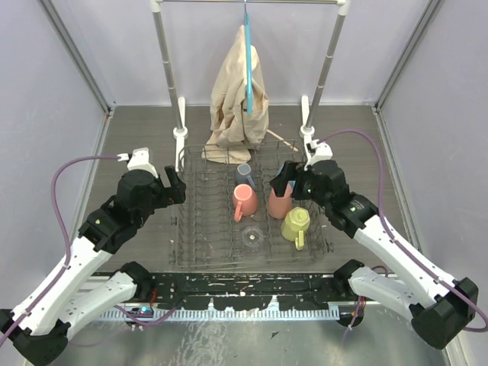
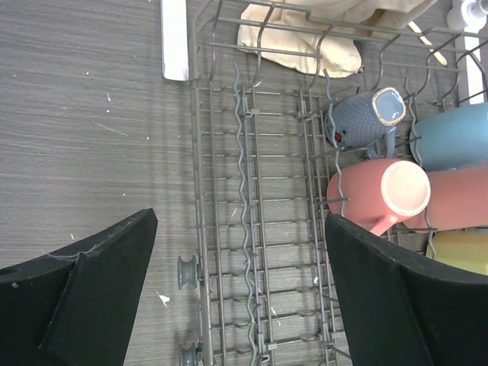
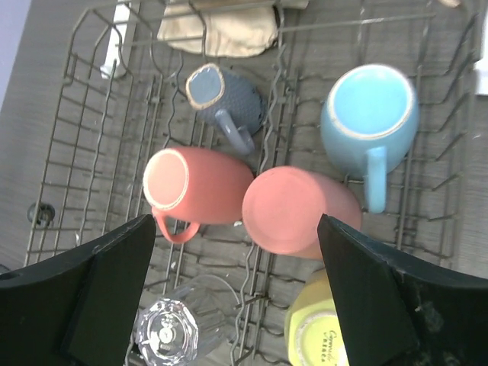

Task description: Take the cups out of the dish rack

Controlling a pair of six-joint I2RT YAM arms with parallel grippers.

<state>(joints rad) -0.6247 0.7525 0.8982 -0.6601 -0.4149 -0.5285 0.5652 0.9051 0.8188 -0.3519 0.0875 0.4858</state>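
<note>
A beige cloth (image 1: 236, 91) hangs from a silver rail (image 1: 328, 53) behind the dish rack (image 1: 206, 229), drooping onto the rack's far edge. The cups (image 3: 370, 114) fill the rack's middle and right. The right gripper (image 1: 284, 181), fingers spread wide, hovers over a pink mug (image 3: 297, 210) standing bottom-up between them (no contact shows). A second pink mug (image 3: 194, 187) stands bottom-up beside it. The left gripper (image 1: 177, 187), also wide open, hangs over the rack's left edge.

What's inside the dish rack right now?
Six cups: grey-blue mug, light blue mug, salmon-pink mug, second salmon-pink mug, clear glass, pale yellow mug. In the top view, the right claw hides the light blue one.
</note>
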